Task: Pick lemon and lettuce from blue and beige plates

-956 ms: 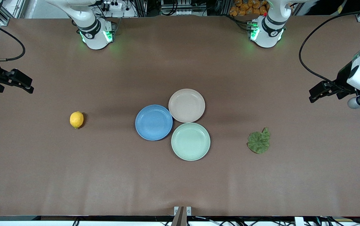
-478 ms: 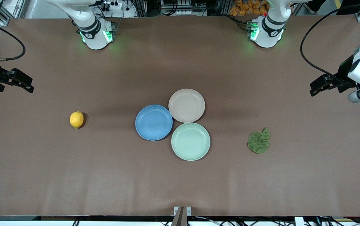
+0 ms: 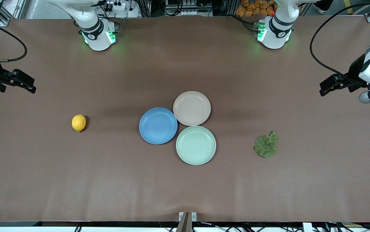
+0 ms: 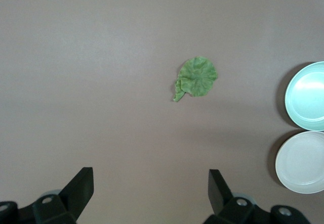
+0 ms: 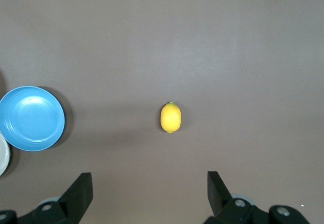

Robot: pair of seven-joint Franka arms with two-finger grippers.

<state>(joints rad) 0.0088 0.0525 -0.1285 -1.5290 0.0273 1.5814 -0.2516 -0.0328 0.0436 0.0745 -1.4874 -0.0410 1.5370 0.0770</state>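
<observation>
A yellow lemon (image 3: 78, 122) lies on the bare table toward the right arm's end; it also shows in the right wrist view (image 5: 170, 117). A green lettuce leaf (image 3: 266, 145) lies on the table toward the left arm's end, also in the left wrist view (image 4: 198, 77). The blue plate (image 3: 158, 125) and beige plate (image 3: 191, 108) are empty at the middle. My right gripper (image 3: 29, 87) is open and empty, up over the table's end. My left gripper (image 3: 324, 89) is open and empty over the other end.
An empty pale green plate (image 3: 196, 145) touches the blue and beige plates, nearer to the front camera. The two arm bases (image 3: 98, 35) (image 3: 273, 32) stand along the table's edge farthest from the front camera. Brown cloth covers the table.
My left gripper has shifted slightly away from the front camera. My right gripper has stayed almost still. The lemon, lettuce and plates have not moved.
</observation>
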